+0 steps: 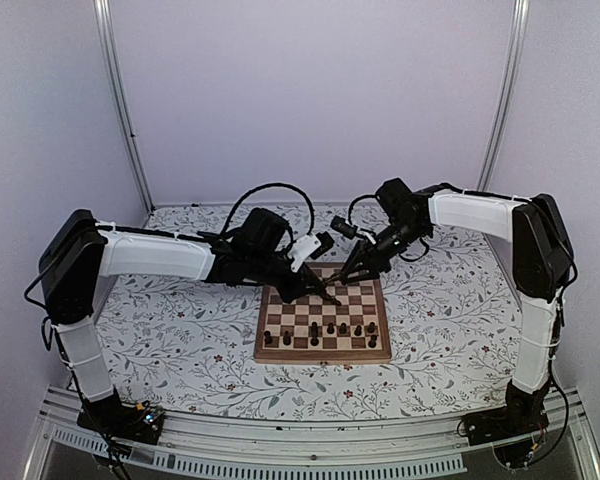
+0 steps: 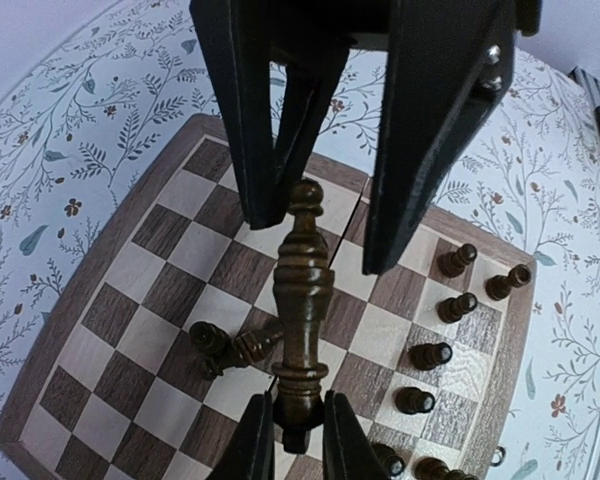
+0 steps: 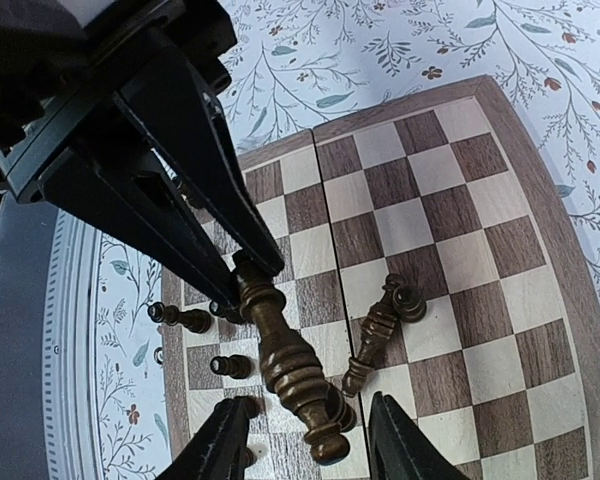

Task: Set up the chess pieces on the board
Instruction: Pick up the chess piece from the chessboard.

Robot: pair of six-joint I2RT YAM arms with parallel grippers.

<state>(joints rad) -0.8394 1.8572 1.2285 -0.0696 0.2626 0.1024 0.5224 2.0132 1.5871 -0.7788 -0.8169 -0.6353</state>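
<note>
A tall chess piece point(image 2: 305, 300) is held above the board point(image 2: 120, 300) by the left gripper point(image 2: 300, 415), pinched nearly shut on one end. The right gripper point(image 3: 308, 430) is set half open astride the other end (apparently not touching). It is best closed squarely before any release.

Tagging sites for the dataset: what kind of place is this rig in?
Probably a lab test booth, not a home: plain white wall panels, metal corner posts, and an aluminium rail carrying the arm bases. The board sits on a floral table.

The floral-patterned table point(image 1: 180, 320) carries only the wooden chessboard point(image 1: 323, 356).
</note>
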